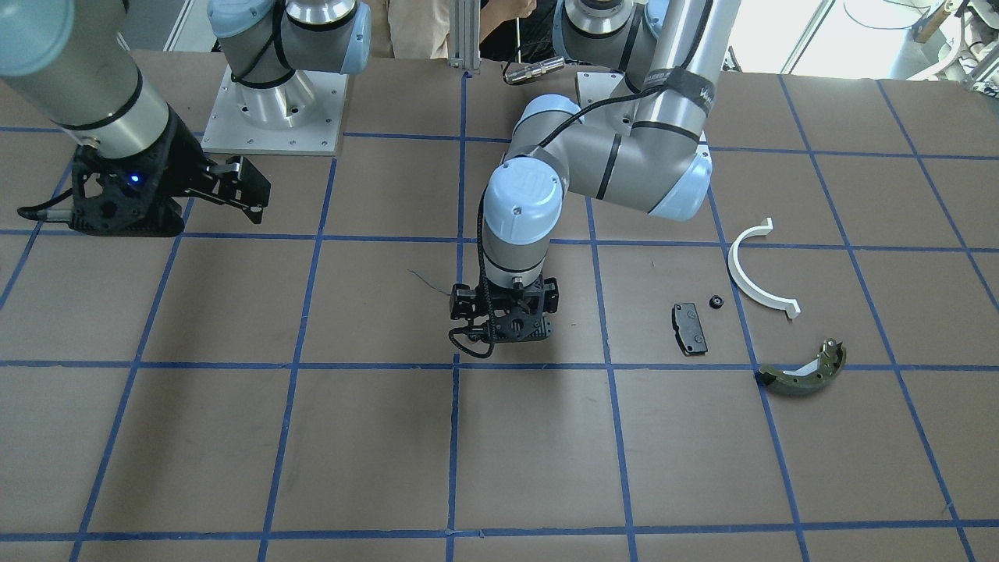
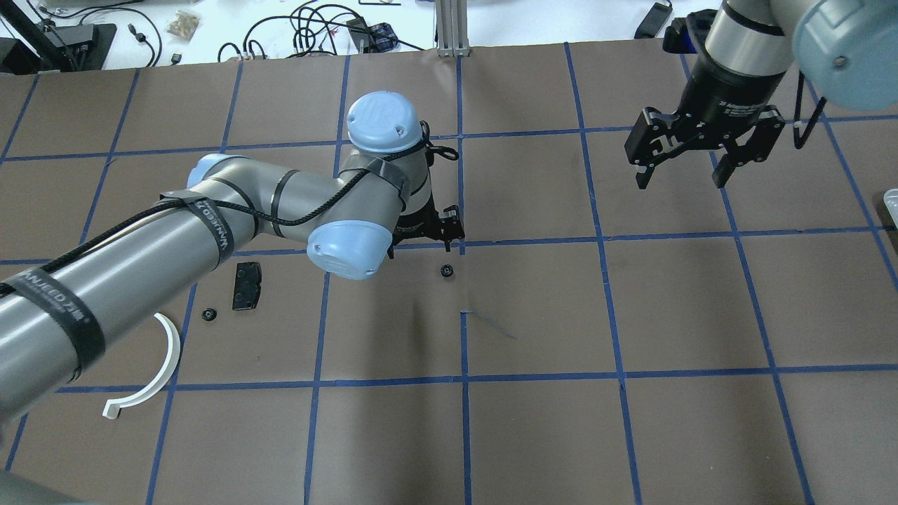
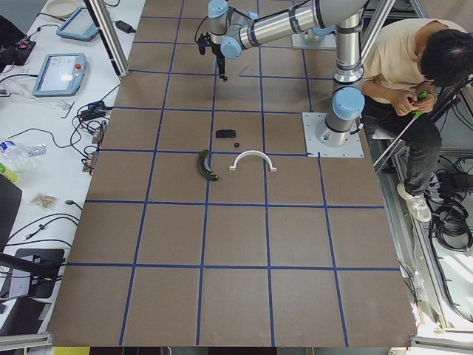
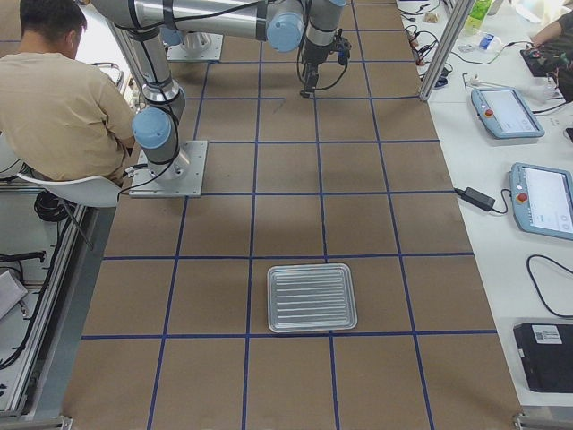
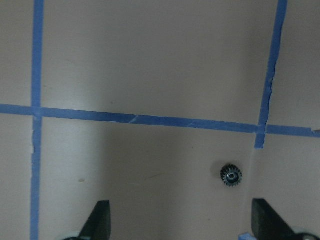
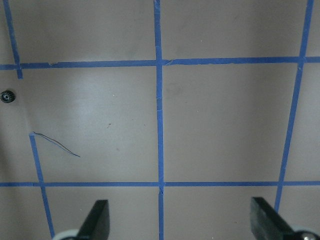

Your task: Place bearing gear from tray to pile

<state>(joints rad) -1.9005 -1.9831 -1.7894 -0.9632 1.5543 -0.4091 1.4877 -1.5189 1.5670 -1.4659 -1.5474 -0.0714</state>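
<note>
**Robotics lab bench**

Left arm (image 2: pixel 126 280) and right arm (image 2: pixel 744 42), 2 industrial robots, stand bolted on a paper-covered table (image 3: pixel 236 303) gridded in blue tape (image 1: pixel 456 437). Teach pendants (image 4: pixel 544 199), cables (image 2: pixel 354 29) and aluminium posts (image 4: pixel 445 45) line white side benches (image 4: pixel 501 269); an operator (image 3: pixel 414 59) sits alongside.

White lettering is being shown on a black strap (image 2: pixel 209 228) wrapped round the left arm (image 2: pixel 140 273), far back from the fingers of the left gripper (image 5: pixel 181 205). It is being read only in part, as something like "VANJEED". A line of small white print is being carried on the black wrist collar (image 2: pixel 733 105) just above the fingers of the right gripper (image 2: pixel 680 182), but it is too small to be read. An embossed mark on the blue joint cap (image 2: pixel 379 116) is not being made out either.
</note>
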